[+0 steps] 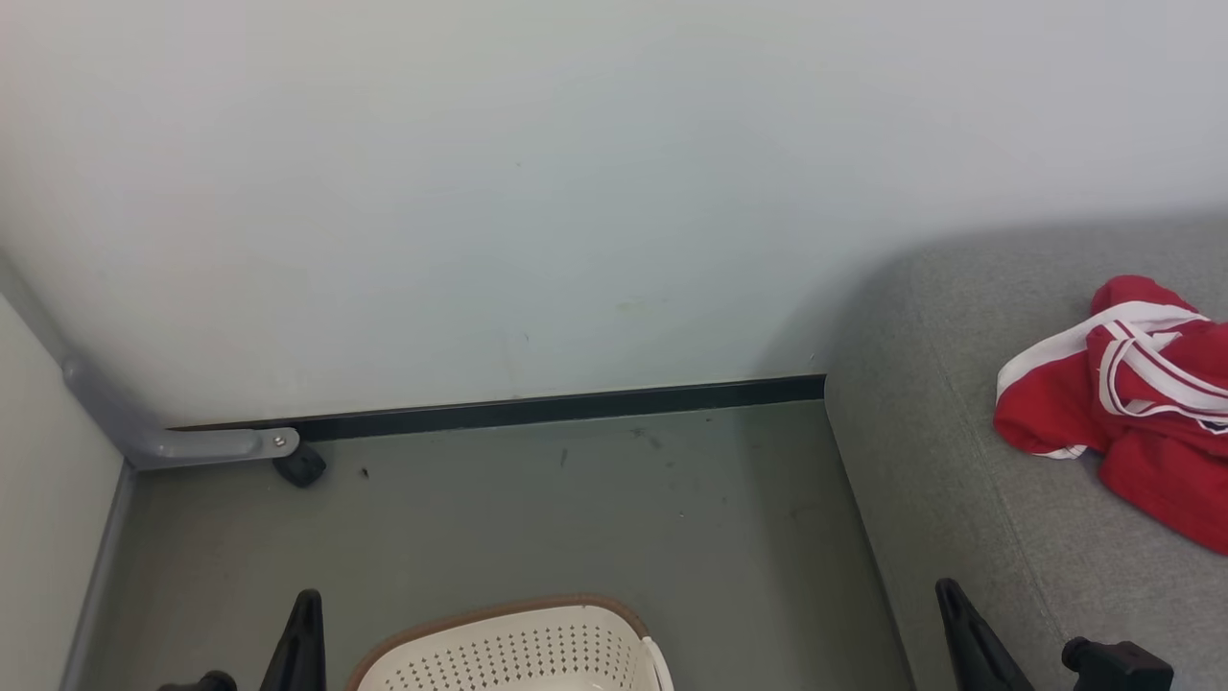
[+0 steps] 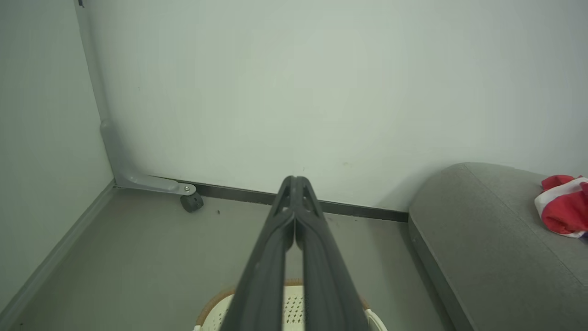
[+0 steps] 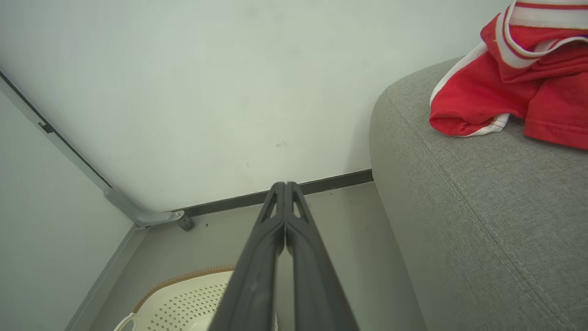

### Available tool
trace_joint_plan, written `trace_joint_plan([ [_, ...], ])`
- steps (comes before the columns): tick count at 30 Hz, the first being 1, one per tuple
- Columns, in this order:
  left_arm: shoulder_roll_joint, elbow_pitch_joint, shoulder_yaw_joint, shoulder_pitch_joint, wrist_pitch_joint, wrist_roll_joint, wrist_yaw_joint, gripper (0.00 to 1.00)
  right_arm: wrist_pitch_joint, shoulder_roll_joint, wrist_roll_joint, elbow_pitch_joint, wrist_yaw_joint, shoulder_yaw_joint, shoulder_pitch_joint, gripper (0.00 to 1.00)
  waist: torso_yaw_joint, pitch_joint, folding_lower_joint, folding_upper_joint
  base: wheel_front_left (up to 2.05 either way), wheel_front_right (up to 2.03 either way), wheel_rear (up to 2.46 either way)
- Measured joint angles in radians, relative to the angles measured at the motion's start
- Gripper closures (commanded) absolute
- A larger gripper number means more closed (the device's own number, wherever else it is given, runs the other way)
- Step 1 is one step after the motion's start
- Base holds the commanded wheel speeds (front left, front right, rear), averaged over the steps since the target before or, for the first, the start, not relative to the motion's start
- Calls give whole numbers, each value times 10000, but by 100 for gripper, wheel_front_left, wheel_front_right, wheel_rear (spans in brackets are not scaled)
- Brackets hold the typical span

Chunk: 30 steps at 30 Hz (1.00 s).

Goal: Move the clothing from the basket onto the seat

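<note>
Red clothing [image 1: 1132, 403] with white trim lies crumpled on the grey seat [image 1: 959, 461] at the right; it also shows in the left wrist view as clothing [image 2: 562, 207] and in the right wrist view as clothing [image 3: 519, 73]. The cream basket [image 1: 518, 648] with its brown rim stands on the floor at the bottom centre. My left gripper [image 2: 294, 180] is shut and empty, raised above the basket [image 2: 294, 303]. My right gripper [image 3: 285, 185] is shut too, holding nothing, between the basket [image 3: 183, 299] and the seat [image 3: 459, 207]. In the head view the left gripper [image 1: 307, 605] and right gripper [image 1: 948, 590] rise from the bottom edge.
A white wall [image 1: 576, 192] with a dark skirting strip [image 1: 556, 411] closes off the back. A grey bracket with a small black caster wheel [image 1: 302, 467] sits in the left corner. Grey floor [image 1: 576, 518] stretches between the basket, the wall and the seat.
</note>
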Motion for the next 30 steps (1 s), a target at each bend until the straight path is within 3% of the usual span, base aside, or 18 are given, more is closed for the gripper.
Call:
trace_joint_plan([
  [30,-261,174,677,-130,1158,-3595,-424,100,1149,370,3645,-27,2,-1244,-35,100,91,-124,0,0,0,0,0],
])
